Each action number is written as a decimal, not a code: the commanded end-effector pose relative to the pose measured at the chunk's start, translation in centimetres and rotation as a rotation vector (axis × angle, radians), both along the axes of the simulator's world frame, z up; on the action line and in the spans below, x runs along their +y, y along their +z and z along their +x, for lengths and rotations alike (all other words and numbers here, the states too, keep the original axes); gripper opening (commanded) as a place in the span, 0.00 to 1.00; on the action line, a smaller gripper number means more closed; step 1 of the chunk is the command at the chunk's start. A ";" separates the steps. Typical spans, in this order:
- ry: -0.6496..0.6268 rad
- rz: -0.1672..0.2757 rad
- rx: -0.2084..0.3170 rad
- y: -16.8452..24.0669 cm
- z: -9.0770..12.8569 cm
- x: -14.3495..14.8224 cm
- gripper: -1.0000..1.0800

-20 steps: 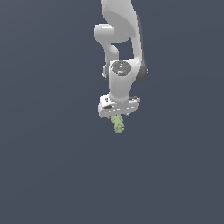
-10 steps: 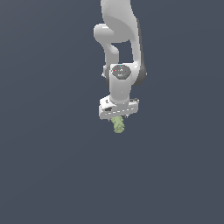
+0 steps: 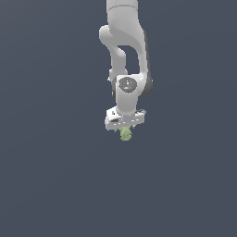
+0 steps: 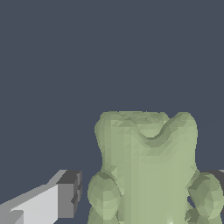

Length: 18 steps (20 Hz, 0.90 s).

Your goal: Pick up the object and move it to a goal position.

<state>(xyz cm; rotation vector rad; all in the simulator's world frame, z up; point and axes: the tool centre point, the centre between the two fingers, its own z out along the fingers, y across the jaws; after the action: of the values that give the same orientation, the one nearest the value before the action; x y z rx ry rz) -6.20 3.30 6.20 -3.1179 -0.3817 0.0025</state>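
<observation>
In the exterior view, the object (image 3: pixel 125 134) is seen standing directly beneath the gripper (image 3: pixel 125 131), jaws open around it; the descent step is judged to be in hand.

In the wrist view, the object (image 4: pixel 146 170) is between the open fingertips (image 4: pixel 68 194). No goal marker is visible; closing the fingers on the object is called for next.

My arm (image 3: pixel 124 41): smooth white shell, plastic-like, soft sheen. My gripper (image 3: pixel 125 131): matt white body, fingers (image 4: pixel 41 203) white with dark grey matt pads. The object (image 4: pixel 146 168): pale olive-green, matt, lumpy faceted surface. Background: flat, uniform dark slate, matt.
</observation>
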 end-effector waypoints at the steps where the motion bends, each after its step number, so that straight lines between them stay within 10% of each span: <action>1: 0.000 0.000 -0.001 -0.1 0.1 0.0 0.00; 18: 0.001 0.000 -0.004 1.2 0.7 0.7 0.00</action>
<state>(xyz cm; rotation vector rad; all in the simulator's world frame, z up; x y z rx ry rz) -5.72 3.73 6.97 -3.1185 -0.3821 -0.0026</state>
